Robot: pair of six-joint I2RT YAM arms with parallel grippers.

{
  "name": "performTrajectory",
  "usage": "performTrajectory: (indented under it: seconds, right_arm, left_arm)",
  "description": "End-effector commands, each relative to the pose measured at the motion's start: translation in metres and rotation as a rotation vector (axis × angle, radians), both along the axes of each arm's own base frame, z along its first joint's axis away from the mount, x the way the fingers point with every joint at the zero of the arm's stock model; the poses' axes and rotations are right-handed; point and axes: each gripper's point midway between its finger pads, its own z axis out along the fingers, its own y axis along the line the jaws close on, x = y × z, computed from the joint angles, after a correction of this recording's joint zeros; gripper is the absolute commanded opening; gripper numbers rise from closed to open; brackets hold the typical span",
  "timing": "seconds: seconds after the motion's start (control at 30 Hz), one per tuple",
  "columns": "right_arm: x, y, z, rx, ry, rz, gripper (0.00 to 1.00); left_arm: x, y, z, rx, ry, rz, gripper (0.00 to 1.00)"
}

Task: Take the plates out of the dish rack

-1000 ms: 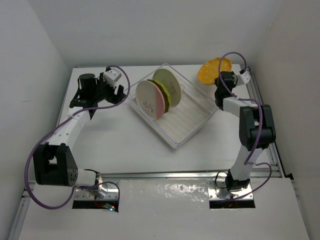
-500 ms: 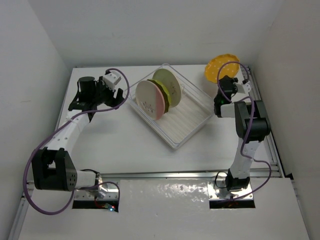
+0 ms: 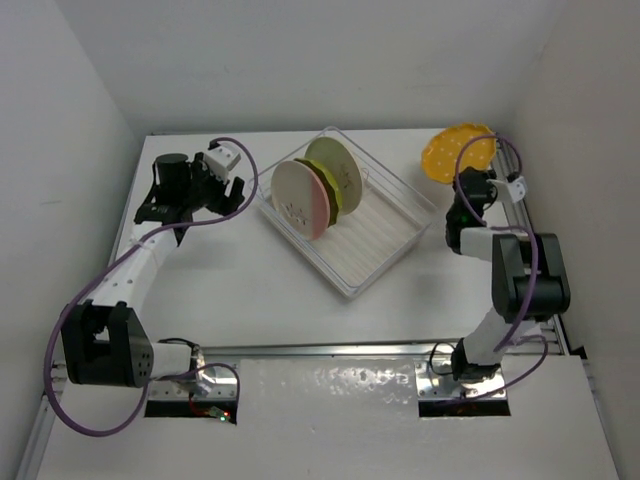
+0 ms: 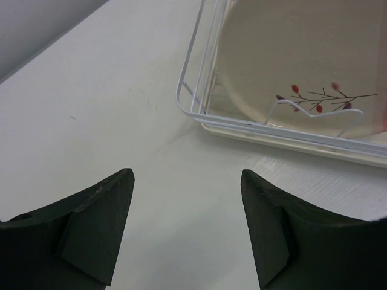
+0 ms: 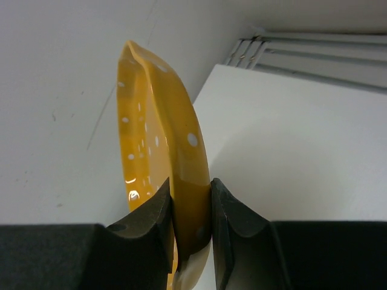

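Looking across the white bench (image 3: 240,270), the biggest thing on it is the dish rack (image 3: 345,290). It sits askew in the far middle, its long axis running from the far left down toward the near right.

Three plates stand on edge in the rack's far-left half, packed face to face. The cream-and-pink plate (image 3: 298,200) is outermost and shows its face toward the near left. The pale green plate (image 3: 338,165) is at the back, and only a sliver of the smaller olive-green plate (image 3: 326,192) shows between them. The near-right half of the rack holds no plates.

The fourth plate, the orange-yellow dotted plate (image 3: 457,152), is out of the rack. It is up by the far right corner of the bench, well apart from the rack. The right gripper (image 5: 190,193) is clamped on its rim, and in the wrist view the plate rises edge-on from between the jaws. I'd judge the step in hand is setting this one down, which means lowering it, already nearly flat, onto the bare bench at that corner.

The left gripper (image 4: 186,175) hangs near the far left edge with its jaws wide apart and nothing between them. It points at the rack's left end, where the wire rim (image 4: 193,109) and the cream plate's twig pattern lie ahead and a little to its right. For the three plates in the rack, this gripper is clearly the nearer one. Their rims stand across its line of approach, so I reckon it would need to come over the raised side and take a rim from above.
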Motion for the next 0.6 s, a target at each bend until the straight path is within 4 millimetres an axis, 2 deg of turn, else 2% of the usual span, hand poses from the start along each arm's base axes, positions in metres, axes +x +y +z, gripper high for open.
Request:
performTrajectory:
  seconds: [0.0,0.03,0.13,0.23,0.27,0.33,0.37,0.4,0.43,0.47,0.5,0.53,0.57]
  right_arm:
    - [-0.034,-0.04,0.093,0.017,-0.3,-0.108,0.0]
    - [-0.04,-0.051,0.097,0.045,-0.303,-0.092,0.0]
    - [-0.043,-0.06,0.096,0.056,-0.282,-0.067,0.0]
    - [-0.018,-0.046,0.096,0.08,-0.244,0.041,0.0]
    - [-0.007,-0.035,0.096,0.104,-0.252,0.105,0.0]
    - [0.013,-0.028,0.101,0.099,-0.285,0.131,0.0]
    - [0.02,-0.031,0.112,0.084,-0.304,0.114,0.0]
    - [0.028,-0.032,0.103,0.094,-0.282,0.114,0.0]
    - [0.033,-0.034,0.104,0.089,-0.277,0.111,0.0]
    - [0.041,-0.035,0.118,0.076,-0.303,0.114,0.0]
    - [0.049,-0.034,0.108,0.084,-0.277,0.118,0.0]
    - [0.055,-0.033,0.108,0.087,-0.277,0.123,0.0]
    - [0.064,-0.031,0.122,0.086,-0.3,0.131,0.0]
  left_arm:
    - [0.001,0.002,0.022,0.024,-0.074,-0.004,0.69]
    - [0.0,0.002,0.02,0.029,-0.073,-0.008,0.69]
    - [0.001,-0.001,0.02,0.026,-0.082,-0.024,0.69]
    - [0.002,-0.002,0.019,0.023,-0.091,-0.034,0.69]
    - [0.001,-0.003,0.018,0.02,-0.09,-0.034,0.69]
    - [0.002,-0.003,0.017,0.019,-0.091,-0.037,0.69]
    - [0.001,-0.004,0.017,0.016,-0.089,-0.039,0.69]
    - [0.0,-0.004,0.016,0.013,-0.084,-0.041,0.69]
    - [-0.001,-0.005,0.015,0.012,-0.078,-0.044,0.69]
    - [-0.002,-0.004,0.012,0.011,-0.07,-0.044,0.69]
    - [-0.003,-0.005,0.011,0.01,-0.068,-0.048,0.69]
    - [-0.004,-0.006,0.007,0.009,-0.059,-0.053,0.69]
    - [-0.004,-0.006,0.006,0.006,-0.058,-0.053,0.69]
